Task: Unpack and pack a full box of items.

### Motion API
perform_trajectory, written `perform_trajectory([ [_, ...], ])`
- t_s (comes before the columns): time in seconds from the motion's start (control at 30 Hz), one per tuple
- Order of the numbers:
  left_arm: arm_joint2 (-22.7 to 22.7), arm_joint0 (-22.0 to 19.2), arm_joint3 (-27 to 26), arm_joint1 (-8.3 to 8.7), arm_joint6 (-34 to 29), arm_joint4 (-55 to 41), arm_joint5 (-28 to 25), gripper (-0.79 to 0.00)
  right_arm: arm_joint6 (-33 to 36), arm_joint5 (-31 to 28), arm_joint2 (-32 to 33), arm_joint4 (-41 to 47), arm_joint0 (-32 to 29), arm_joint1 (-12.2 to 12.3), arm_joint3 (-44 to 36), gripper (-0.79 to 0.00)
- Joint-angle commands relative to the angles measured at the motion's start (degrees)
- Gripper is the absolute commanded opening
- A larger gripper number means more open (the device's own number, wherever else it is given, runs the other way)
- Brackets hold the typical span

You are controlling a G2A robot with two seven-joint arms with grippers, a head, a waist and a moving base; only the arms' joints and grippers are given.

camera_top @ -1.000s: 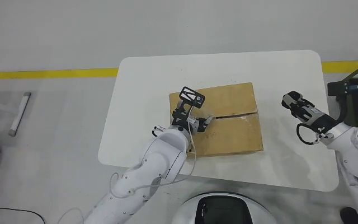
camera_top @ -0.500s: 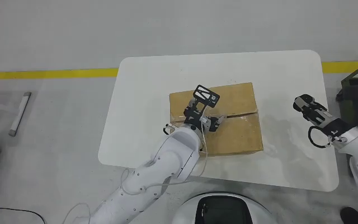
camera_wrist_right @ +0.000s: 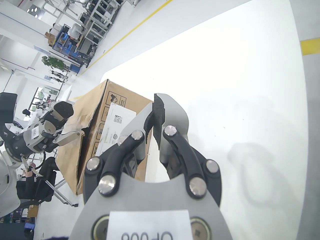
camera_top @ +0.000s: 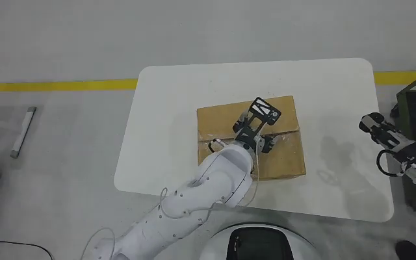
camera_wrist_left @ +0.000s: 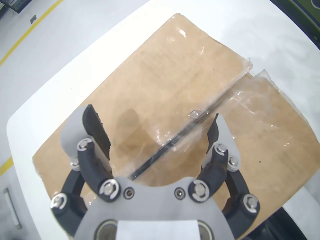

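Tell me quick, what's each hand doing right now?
Left hand: open, gripping nothing, at the box seam.
Right hand: closed, empty, away from the box.

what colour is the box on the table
Brown; the cardboard box shows best in the left wrist view.

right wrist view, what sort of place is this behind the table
Likely a robotics lab or factory hall: a yellow floor line runs across a pale, open floor, with metal shelving racks of equipment and blue bins beyond it.
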Motion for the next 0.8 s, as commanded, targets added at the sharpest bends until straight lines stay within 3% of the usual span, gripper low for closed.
perform_trajectory([
  [0.0,0.8,-0.8,0.8,-0.86,0.4,-0.1,-0.3,0.0,-0.2,-0.1,0.6,0.5,-0.5,0.0,0.0,-0.785],
  [0.3,2.9,-3.4,4.6,-4.53,2.0,-0.4,-0.7,0.0,-1.4,-0.4,3.6,2.0,-4.3,-0.1,-0.7,-0.782],
  [0.47,2.0,-3.8,4.1,-5.71,1.4,-0.2,-0.9,0.0,-1.5,-0.4,3.7,2.8,-5.7,-0.2,-2.2,-0.785],
  [0.6,-2.1,-2.1,1.0,-5.27,-1.3,0.4,-0.3,0.0,-1.2,-0.8,2.8,3.5,-5.6,-0.2,-3.7,-0.785],
  [0.77,-11.0,3.0,-6.2,-3.13,-6.7,4.7,-0.3,0.0,-0.5,-1.4,0.4,4.1,-4.1,-0.2,-6.6,-0.785],
])
